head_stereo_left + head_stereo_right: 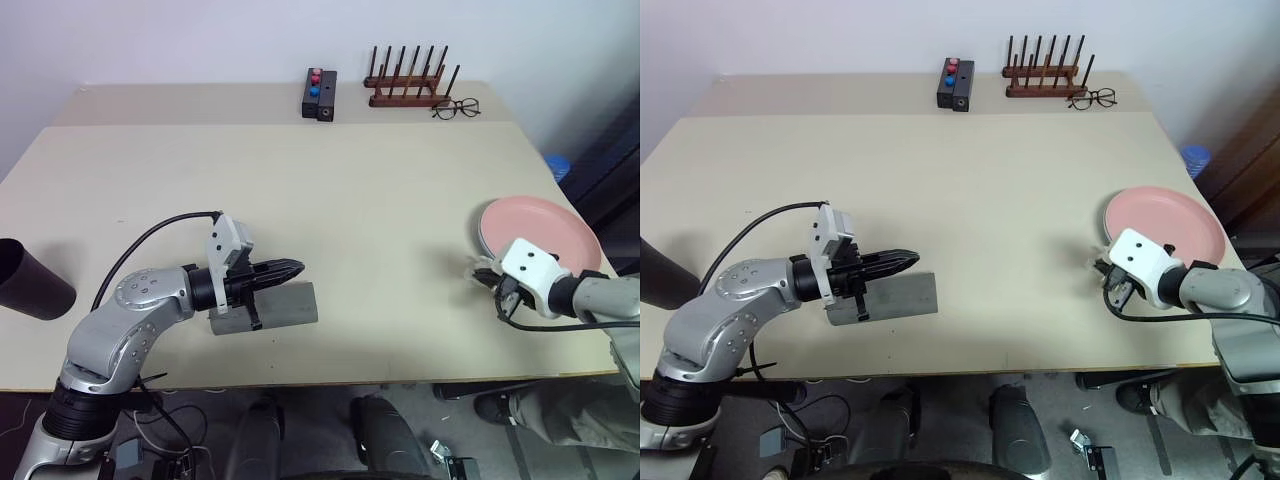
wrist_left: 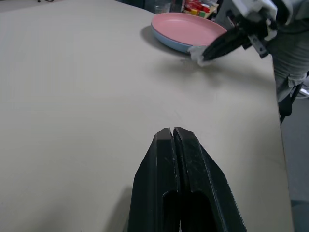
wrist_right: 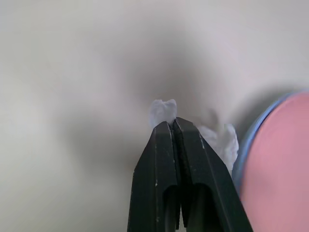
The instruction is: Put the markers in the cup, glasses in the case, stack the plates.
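Left end effector [image 1: 288, 268]: fingers pressed together, nothing between them; hovers level over the closed grey case [image 1: 270, 308], probably having no more to do there
Right end effector [image 1: 483, 273]: clamped on a crumpled white scrap [image 3: 163, 110], beside the plates' rim; likely clearing it off
Plates: salmon pink plate [image 1: 540, 233] already sits on light blue plate [image 2: 166, 40], near the surface's [image 1: 350, 190] right edge
Cup [image 1: 32, 279]: black, standing upright at the left edge
Wire-rimmed spectacles [image 1: 456, 108]: far side, by the wooden rack [image 1: 408, 78]; not task items

A robot test room, we judged.
We saw a bare beige table [image 1: 330, 210] against a plain wall, a button box [image 1: 320, 94] at its far edge, loose cables beneath it.
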Tool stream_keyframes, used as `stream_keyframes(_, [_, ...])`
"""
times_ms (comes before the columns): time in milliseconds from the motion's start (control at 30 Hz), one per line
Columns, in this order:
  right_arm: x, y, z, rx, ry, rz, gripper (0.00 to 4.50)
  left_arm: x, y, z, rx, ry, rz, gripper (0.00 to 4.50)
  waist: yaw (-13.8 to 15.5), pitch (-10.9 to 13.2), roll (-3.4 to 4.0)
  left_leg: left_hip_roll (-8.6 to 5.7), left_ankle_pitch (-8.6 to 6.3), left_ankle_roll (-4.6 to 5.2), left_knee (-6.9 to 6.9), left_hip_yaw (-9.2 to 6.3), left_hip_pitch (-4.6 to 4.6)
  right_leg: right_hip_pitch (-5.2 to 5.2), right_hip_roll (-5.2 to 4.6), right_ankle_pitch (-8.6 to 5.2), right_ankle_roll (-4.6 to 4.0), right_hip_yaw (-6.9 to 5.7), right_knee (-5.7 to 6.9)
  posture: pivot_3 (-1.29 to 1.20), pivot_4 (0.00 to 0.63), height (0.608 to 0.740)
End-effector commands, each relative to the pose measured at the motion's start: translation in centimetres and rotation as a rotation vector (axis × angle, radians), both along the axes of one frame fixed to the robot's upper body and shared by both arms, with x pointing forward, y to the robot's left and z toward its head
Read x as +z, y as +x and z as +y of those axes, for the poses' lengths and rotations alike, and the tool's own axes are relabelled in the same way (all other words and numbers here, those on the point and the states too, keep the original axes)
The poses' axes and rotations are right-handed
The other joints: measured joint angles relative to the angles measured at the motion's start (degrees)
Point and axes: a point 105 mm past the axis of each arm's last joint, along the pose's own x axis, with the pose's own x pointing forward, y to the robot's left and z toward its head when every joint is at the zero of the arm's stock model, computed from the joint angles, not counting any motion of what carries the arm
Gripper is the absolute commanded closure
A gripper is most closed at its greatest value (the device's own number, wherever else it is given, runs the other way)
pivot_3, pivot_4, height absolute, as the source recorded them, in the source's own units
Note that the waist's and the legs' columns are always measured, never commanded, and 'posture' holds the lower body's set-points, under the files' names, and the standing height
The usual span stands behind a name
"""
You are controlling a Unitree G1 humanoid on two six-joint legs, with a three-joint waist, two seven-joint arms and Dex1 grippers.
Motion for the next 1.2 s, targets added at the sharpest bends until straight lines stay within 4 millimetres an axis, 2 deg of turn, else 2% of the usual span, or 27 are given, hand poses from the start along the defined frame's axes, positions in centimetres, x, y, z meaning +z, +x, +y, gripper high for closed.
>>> stream_keyframes(33, [4.4,1.1,-0.9,-0.033,-0.015,-0.139,4.45,0.8,0.1,0.4,0.010,0.001,-0.046,4.50,0.0,0.0,0.00,0.00,0.00,0.00,0.00,0.00,0.00,0.00,0.00,0.00,0.00,0.00,0.00,0.00,0.150,0.738])
stream_keyframes(133, [5.8,2.2,-3.4,-0.132,-0.098,-0.198,4.45,0.9,0.4,0.8,0.033,0.002,-0.053,4.50,0.2,0.0,0.00,0.00,0.00,0.00,0.01,0.00,-0.01,0.00,-0.01,0.00,0.00,0.00,0.00,0.00,0.150,0.738])
stream_keyframes(267, [4.4,2.7,-6.2,-0.223,-0.168,-0.155,4.45,0.8,0.5,1.2,0.059,0.006,-0.062,4.50,0.5,0.0,-0.01,-0.01,0.00,0.00,0.00,0.00,-0.02,0.00,-0.02,0.00,-0.01,0.00,-0.03,0.00,0.150,0.738])
stream_keyframes(367, [3.6,2.9,-6.9,-0.258,-0.167,-0.150,3.13,0.9,0.6,1.3,0.086,0.004,-0.077,4.50,0.3,0.0,0.02,-0.01,0.00,0.00,-0.01,0.00,-0.02,-0.01,-0.01,0.00,-0.01,0.00,-0.03,0.00,0.150,0.738])
stream_keyframes(500, [3.9,4.2,-6.0,-0.234,-0.169,-0.249,1.11,0.6,1.3,1.8,0.167,0.005,-0.100,4.50,-0.3,0.0,0.02,-0.01,0.00,0.00,-0.01,0.01,0.00,-0.01,-0.01,0.00,-0.01,0.01,-0.01,0.00,0.150,0.738])
stream_keyframes(567, [4.1,4.7,-4.9,-0.194,-0.132,-0.271,1.11,0.3,1.8,2.3,0.231,0.022,-0.112,4.50,-0.4,0.0,0.03,0.00,0.00,0.01,-0.02,0.01,0.02,-0.02,0.00,0.01,-0.01,0.02,0.01,0.00,0.150,0.738])
stream_keyframes(633, [4.8,5.6,-2.2,-0.132,0.007,-0.320,1.11,0.2,3.7,4.7,0.423,0.070,-0.195,4.50,-0.4,0.0,0.04,0.00,0.00,0.00,-0.04,0.01,0.04,-0.01,0.01,0.01,0.00,0.02,0.02,0.00,0.150,0.738])
stream_keyframes(700, [5.3,6.1,-0.6,-0.091,0.114,-0.341,1.11,0.4,5.1,6.3,0.575,0.088,-0.254,4.50,-0.2,0.0,0.03,0.00,0.00,0.01,-0.03,0.00,0.10,0.04,0.03,0.03,0.01,0.02,0.03,0.00,0.150,0.738])
stream_keyframes(767, [5.7,6.2,1.8,-0.019,0.251,-0.346,1.11,0.7,6.2,8.5,0.736,0.080,-0.298,4.50,-0.1,0.0,0.02,0.00,0.00,0.00,-0.04,-0.01,0.09,0.04,0.03,0.03,0.03,0.02,0.04,0.00,0.150,0.738])
stream_keyframes(900, [4.7,6.0,5.1,0.097,0.403,-0.278,1.11,0.2,6.2,11.0,0.889,0.074,-0.322,4.50,0.4,0.0,0.01,-0.01,0.00,0.00,-0.04,-0.02,0.02,0.06,0.01,0.10,0.17,0.02,-0.02,0.00,0.150,0.738])
stream_keyframes(1033, [3.6,5.6,6.6,0.161,0.457,-0.206,1.11,-0.9,5.5,11.7,0.911,0.085,-0.312,4.50,0.5,0.0,0.02,-0.02,0.00,0.00,-0.04,-0.02,0.03,0.06,0.01,0.09,0.15,0.01,-0.02,0.00,0.150,0.738])
stream_keyframes(1200, [2.7,5.7,6.8,0.166,0.478,-0.161,1.11,-1.6,4.7,12.7,0.950,0.085,-0.295,4.50,0.5,0.0,0.02,-0.01,0.00,0.00,-0.04,-0.01,0.05,0.05,0.02,0.04,0.05,0.01,0.01,0.00,0.150,0.738])
